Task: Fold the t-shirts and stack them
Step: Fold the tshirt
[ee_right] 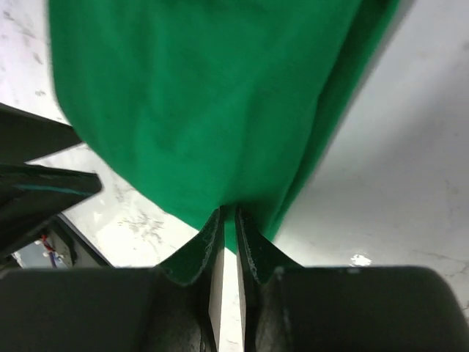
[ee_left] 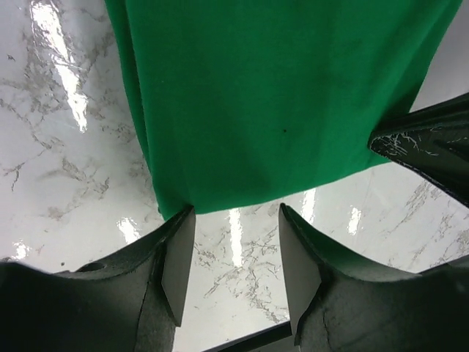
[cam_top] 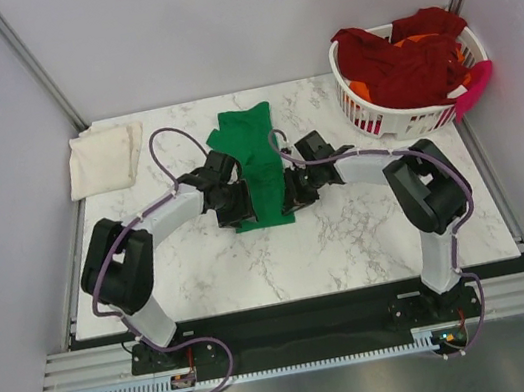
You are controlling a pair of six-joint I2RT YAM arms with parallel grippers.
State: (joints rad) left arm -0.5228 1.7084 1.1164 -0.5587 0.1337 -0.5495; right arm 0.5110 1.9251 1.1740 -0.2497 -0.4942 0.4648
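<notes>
Green t-shirt (ee_right: 205, 110) within right pincer (ee_right: 228, 213)

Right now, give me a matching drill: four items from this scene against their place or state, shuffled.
Items:
1. left gripper
2. right gripper
3. cream t-shirt
4. laundry basket

Place or state:
A. white plastic, far right
B. shut on the hem of the green t-shirt
C. open, at the green t-shirt's near edge
D. folded, far left

Pairs: 1-C; 2-B; 3-D; 4-A
</notes>
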